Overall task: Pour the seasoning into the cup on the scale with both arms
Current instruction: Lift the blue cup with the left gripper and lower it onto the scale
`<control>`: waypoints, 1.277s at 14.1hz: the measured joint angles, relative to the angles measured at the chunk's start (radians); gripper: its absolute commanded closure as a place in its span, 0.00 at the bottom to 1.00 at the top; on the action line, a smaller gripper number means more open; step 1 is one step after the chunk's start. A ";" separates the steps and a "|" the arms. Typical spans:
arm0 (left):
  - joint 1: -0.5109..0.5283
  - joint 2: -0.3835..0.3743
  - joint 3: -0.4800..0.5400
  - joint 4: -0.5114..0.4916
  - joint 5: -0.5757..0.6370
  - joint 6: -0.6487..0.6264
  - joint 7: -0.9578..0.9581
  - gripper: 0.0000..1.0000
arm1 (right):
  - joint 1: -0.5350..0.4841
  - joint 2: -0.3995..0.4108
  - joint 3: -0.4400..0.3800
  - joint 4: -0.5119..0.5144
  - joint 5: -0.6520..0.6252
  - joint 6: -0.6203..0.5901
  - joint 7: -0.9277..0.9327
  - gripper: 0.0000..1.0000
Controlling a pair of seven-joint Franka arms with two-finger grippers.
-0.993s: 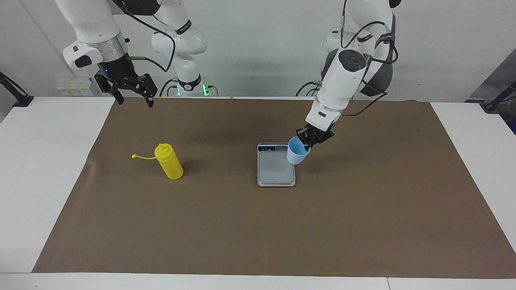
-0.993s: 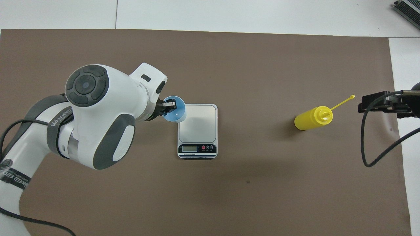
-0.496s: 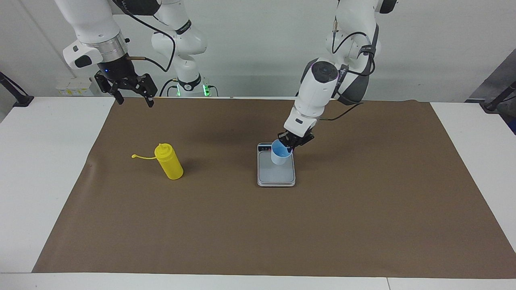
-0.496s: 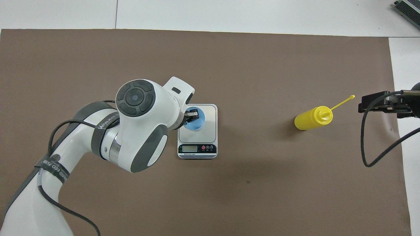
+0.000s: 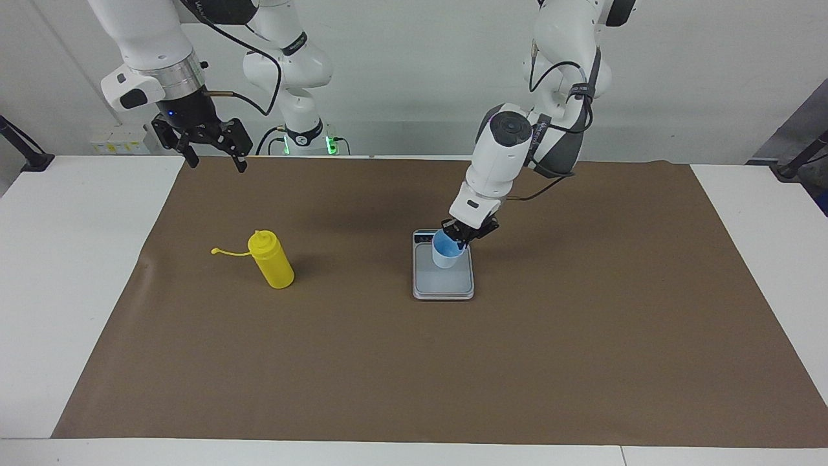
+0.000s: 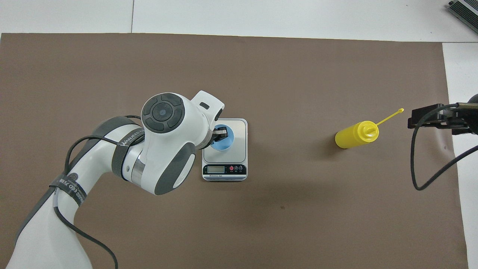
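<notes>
The pale blue cup (image 5: 446,255) (image 6: 224,141) stands upright over the grey plate of the scale (image 5: 444,285) (image 6: 238,129); I cannot tell whether it touches the plate. My left gripper (image 5: 460,241) (image 6: 220,133) is shut on the cup's rim, one finger inside. The yellow seasoning bottle (image 5: 272,261) (image 6: 354,136) stands toward the right arm's end of the table, its cap strap (image 5: 226,251) sticking out sideways. My right gripper (image 5: 217,158) (image 6: 429,118) waits open and empty, high over the mat's edge at the robots' end.
A brown mat (image 5: 414,362) covers most of the white table (image 5: 71,272). Black stand feet sit at both table ends near the robots (image 5: 29,158) (image 5: 792,168). A dark device (image 6: 463,9) lies at the table's corner farthest from the robots.
The left arm has carried the cup from beside the scale to over its plate and lowered it slightly. The right arm and the bottle have not moved.
</notes>
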 measured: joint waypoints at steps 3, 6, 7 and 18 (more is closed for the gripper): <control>-0.003 0.000 -0.001 -0.016 0.000 0.014 -0.007 1.00 | 0.000 0.000 0.000 0.000 0.000 0.000 0.000 0.00; -0.018 0.000 -0.001 -0.043 0.000 0.060 -0.028 1.00 | 0.000 0.000 0.000 0.000 0.000 0.000 0.000 0.00; -0.020 0.000 -0.001 -0.045 0.000 0.066 -0.031 1.00 | 0.000 0.000 0.000 0.000 0.000 0.000 0.000 0.00; -0.019 0.000 0.008 -0.048 0.008 0.071 -0.033 0.71 | 0.000 0.000 0.000 0.000 0.000 0.000 0.000 0.00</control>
